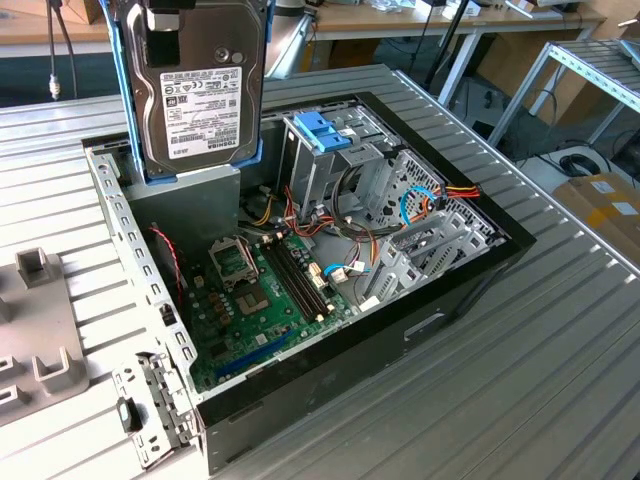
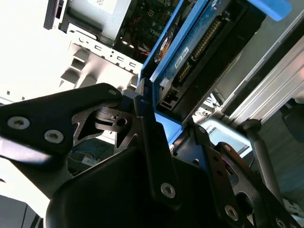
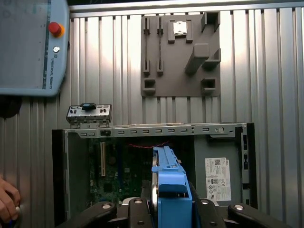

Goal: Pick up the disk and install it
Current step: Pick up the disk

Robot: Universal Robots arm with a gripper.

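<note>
The disk (image 1: 200, 85) is held upright above the open computer case (image 1: 400, 345), clamped at its blue frame by the closed jaws, presumably to keep it clear of the case walls.

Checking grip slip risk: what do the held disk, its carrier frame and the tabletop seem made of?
Disk: silver-grey metal casing, dull sheen, with a white paper-like label. Carrier frame: probably plastic, given its even light-blue colour and moulded shape. Tabletop: ribbed metal, likely aluminium, matt grey with soft reflections.
</note>
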